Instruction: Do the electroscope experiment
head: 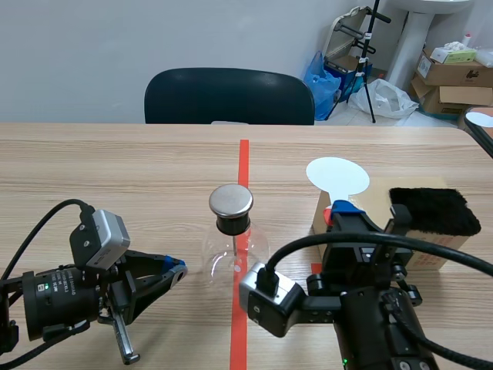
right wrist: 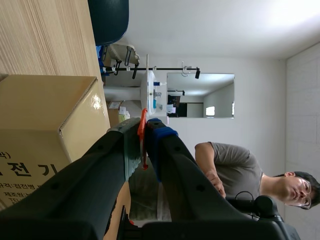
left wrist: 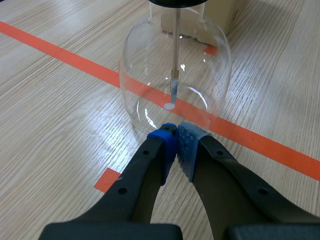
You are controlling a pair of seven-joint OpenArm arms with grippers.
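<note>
The electroscope (head: 233,245), a clear glass flask with a black stopper and a round metal cap (head: 231,200), stands on the red tape line at the table's middle. In the left wrist view its inner rod and leaf (left wrist: 173,82) show through the glass. My left gripper (head: 179,270) (left wrist: 176,135) lies low just left of the flask, shut on nothing, tips at the glass wall. My right gripper (head: 339,210) (right wrist: 143,131) is raised right of the flask, shut on the thin red handle (right wrist: 142,135) of a white disc (head: 337,176).
A cardboard box (head: 431,254) (right wrist: 50,115) sits right of the flask with a black fur pad (head: 429,210) on top. A dark chair (head: 229,96) stands behind the table's far edge. A person (right wrist: 235,165) shows beyond the right gripper.
</note>
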